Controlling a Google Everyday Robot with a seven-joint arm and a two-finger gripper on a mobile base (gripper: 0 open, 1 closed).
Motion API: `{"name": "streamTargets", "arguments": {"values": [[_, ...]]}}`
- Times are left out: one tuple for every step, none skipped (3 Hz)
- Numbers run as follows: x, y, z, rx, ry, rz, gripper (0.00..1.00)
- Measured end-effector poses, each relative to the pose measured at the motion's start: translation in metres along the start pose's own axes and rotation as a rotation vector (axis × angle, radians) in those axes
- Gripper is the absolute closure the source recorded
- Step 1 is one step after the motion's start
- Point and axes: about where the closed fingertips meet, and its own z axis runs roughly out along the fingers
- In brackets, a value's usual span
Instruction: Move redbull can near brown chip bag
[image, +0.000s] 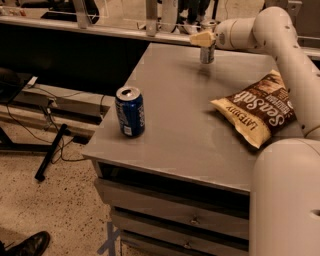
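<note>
The redbull can (207, 54) is a slim silver-grey can standing upright near the far edge of the grey table (185, 120). My gripper (202, 38) is around the can's upper part, its pale fingers covering the upper end of the can. The brown chip bag (257, 107), with white "Sea Salt" lettering, lies flat at the right side of the table, nearer to me than the can and apart from it.
A wider blue soda can (130, 111) stands upright near the table's left front corner. My white arm (285, 60) reaches along the right side over the bag. Drawers (170, 210) sit under the tabletop. Cables and a stand lie on the floor at left.
</note>
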Motion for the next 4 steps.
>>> {"name": "streamTargets", "arguments": {"values": [[-0.011, -0.003, -0.043, -0.018, -0.001, 0.008, 1.0], [-0.004, -0.008, -0.093, -0.044, 0.015, 0.029, 1.0], [0.019, -0.019, -0.133, -0.061, 0.022, 0.062, 1.0], [0.044, -0.025, -0.152, -0.078, 0.004, 0.083, 1.0]]}}
